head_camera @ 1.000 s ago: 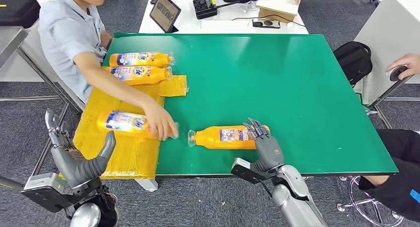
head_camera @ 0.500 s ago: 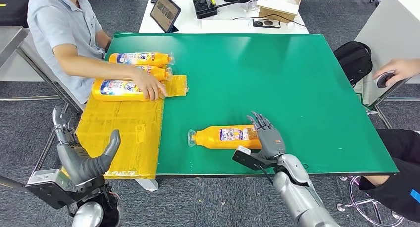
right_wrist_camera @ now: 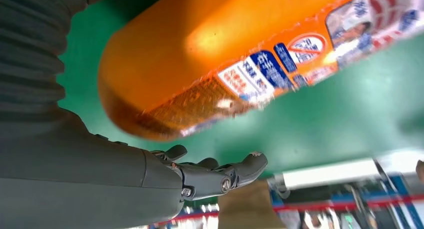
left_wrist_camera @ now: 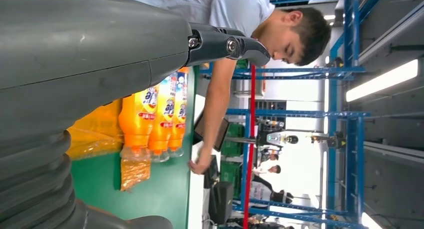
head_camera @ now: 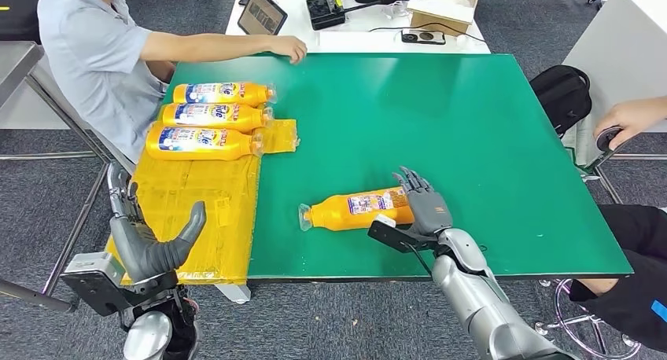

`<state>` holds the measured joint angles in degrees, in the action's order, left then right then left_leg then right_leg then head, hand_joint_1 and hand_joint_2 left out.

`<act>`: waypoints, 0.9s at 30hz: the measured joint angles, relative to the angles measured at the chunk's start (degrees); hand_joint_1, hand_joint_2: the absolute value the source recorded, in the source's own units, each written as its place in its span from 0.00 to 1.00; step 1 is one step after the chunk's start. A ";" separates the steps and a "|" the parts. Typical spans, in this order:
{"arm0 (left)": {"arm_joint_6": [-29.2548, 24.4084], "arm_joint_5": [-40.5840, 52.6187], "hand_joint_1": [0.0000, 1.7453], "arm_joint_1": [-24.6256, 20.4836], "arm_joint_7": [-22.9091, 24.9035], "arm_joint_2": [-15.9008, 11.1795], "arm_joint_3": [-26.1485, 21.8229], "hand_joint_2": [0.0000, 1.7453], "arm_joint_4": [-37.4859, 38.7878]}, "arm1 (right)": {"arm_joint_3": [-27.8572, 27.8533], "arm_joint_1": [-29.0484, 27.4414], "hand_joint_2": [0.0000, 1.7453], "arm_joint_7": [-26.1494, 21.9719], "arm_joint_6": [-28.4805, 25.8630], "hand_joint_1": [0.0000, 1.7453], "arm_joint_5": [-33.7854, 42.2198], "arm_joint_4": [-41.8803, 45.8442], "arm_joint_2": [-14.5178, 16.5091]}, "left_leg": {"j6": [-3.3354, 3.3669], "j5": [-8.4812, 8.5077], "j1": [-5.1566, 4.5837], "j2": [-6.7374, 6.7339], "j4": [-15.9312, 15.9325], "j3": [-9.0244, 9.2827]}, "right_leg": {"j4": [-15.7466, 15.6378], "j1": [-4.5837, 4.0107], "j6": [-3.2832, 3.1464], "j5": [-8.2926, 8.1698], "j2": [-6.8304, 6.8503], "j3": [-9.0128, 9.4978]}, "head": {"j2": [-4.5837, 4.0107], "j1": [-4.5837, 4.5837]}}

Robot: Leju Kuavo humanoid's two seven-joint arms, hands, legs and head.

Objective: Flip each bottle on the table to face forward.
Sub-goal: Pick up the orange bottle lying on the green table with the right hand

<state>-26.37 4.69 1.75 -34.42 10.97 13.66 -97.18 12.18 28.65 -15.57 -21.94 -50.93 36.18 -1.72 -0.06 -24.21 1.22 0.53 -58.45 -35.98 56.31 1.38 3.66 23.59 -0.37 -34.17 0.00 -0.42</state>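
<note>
An orange bottle [head_camera: 358, 211] lies on the green table [head_camera: 440, 116] near the front edge, its cap to the left and a back label facing up. My right hand [head_camera: 425, 207] is at the bottle's base end with fingers spread, touching it without closing on it. The right wrist view has the bottle's base [right_wrist_camera: 200, 64] on the table, with the fingers [right_wrist_camera: 220, 176] stretched alongside. My left hand [head_camera: 153, 246] hovers off the table's front left with fingers apart, holding nothing. Three more orange bottles [head_camera: 206, 141] lie side by side on a yellow sheet [head_camera: 197, 211], labels up; they also appear in the left wrist view [left_wrist_camera: 150, 114].
A person sits at the table's left, an arm reaching to the far edge [head_camera: 287, 47]. Another person's hand [head_camera: 629, 116] holds a small dark object at the right. A tablet [head_camera: 262, 18], a cardboard box [head_camera: 444, 2] and devices lie on the white table behind.
The person laid the third bottle beside the other two and moved the arm to the table's far edge. The near bottle's base end swung slightly away from me. My left hand moved nearer the table.
</note>
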 joint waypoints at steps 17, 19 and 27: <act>7.14 -2.91 0.00 -0.41 5.28 -0.07 0.07 1.00 2.40 | 3.16 9.40 1.00 9.29 17.59 1.00 -0.79 -10.31 0.87 | -0.01 -0.04 0.01 -0.30 0.00 0.74 | -0.04 -0.01 -0.04 -0.02 -0.14 0.53 | 0.00 -0.02; 7.42 -3.10 0.00 -0.47 5.35 -0.07 0.07 1.00 2.67 | 3.42 9.83 1.00 9.14 17.90 1.00 -0.56 -10.82 0.88 | -0.01 -0.04 0.01 -0.29 0.00 0.77 | -0.04 -0.01 -0.04 -0.02 -0.14 0.57 | 0.00 -0.02; 9.10 -5.04 0.00 -1.08 5.28 -0.08 0.14 1.00 3.85 | 3.17 10.30 1.00 2.46 22.45 1.00 5.44 -11.71 0.67 | -0.02 -0.05 0.01 -0.31 0.00 0.80 | -0.04 -0.01 -0.04 -0.03 -0.23 0.57 | 0.00 -0.02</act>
<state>-17.27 -0.36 0.67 -29.14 10.89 13.80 -93.34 15.35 38.95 -13.11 0.51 -45.49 24.47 -1.04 -0.07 -24.26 1.23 0.22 -58.45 -35.18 56.28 1.37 3.62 23.57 -0.60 -33.60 0.00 -0.43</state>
